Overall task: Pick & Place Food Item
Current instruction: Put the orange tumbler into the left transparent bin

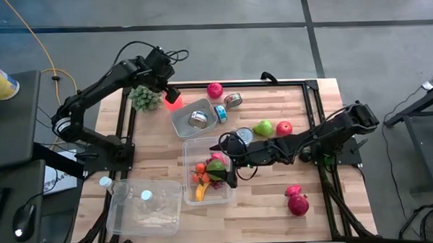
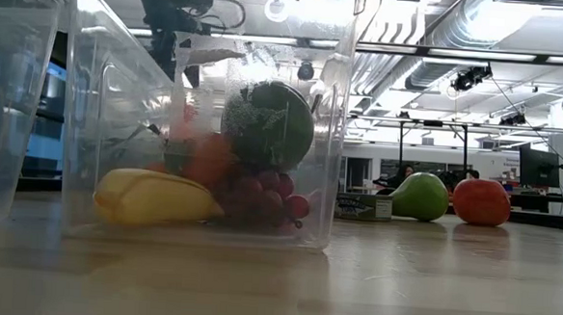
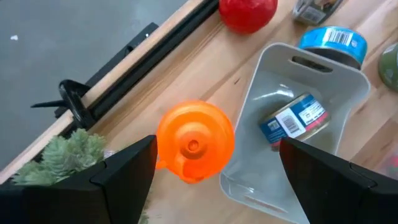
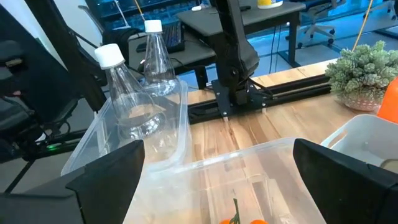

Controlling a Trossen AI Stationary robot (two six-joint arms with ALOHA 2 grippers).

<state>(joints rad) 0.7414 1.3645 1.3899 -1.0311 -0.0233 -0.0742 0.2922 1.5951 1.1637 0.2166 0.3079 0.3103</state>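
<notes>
Left end effector [image 3: 211, 171] open above orange plastic object [image 3: 194, 141], nothing gripped; right end effector [image 1: 229, 171] open over clear bin [image 1: 187, 148]. Risk: round fruit rolls off table edge if nudged.

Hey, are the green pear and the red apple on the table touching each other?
Apart. The low view shows the green pear and the red apple side by side with a strip of background between them.
</notes>
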